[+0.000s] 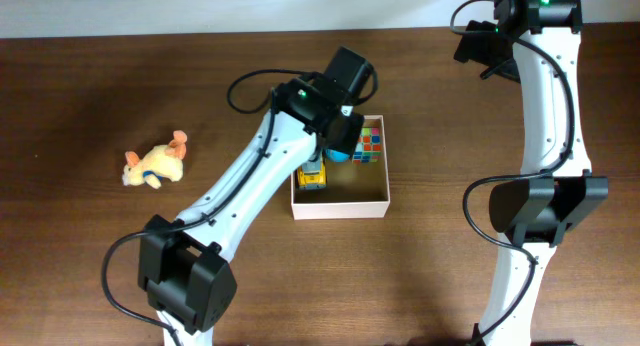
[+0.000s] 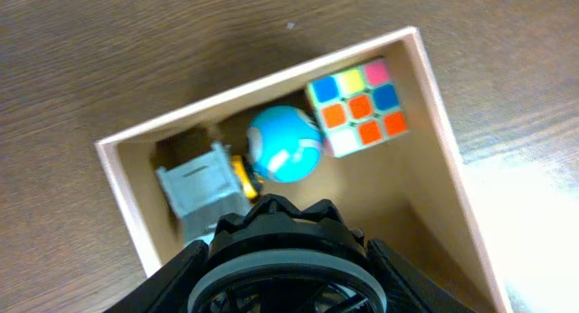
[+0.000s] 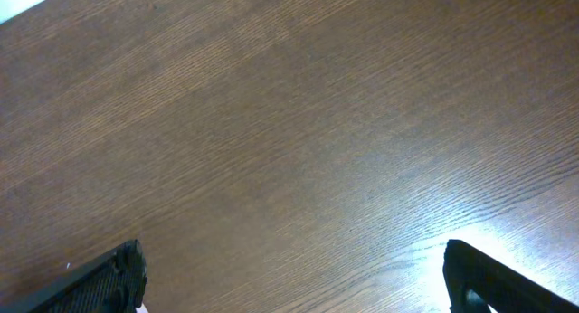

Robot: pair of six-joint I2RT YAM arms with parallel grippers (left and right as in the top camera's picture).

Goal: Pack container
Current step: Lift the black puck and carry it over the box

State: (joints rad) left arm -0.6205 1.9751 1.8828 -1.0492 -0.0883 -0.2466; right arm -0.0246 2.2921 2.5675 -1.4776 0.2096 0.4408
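Note:
The container (image 1: 340,208) is a square box with white walls and a tan inside, at the table's middle. In it lie a colourful puzzle cube (image 1: 371,144), a blue ball (image 1: 340,155) and a yellow toy truck (image 1: 312,176). My left gripper (image 1: 338,136) hangs over the box's far part. In the left wrist view the container (image 2: 122,191) holds the cube (image 2: 357,109), the ball (image 2: 283,143) and the truck (image 2: 204,186). There the left gripper (image 2: 289,281) is shut on a round black thing with a grey ring (image 2: 289,232). My right gripper (image 3: 294,268) is open and empty.
A tan plush animal (image 1: 155,164) lies on the brown table at the left, well away from the box. The right arm (image 1: 530,186) stands along the right side, its gripper (image 1: 480,46) near the far edge over bare wood.

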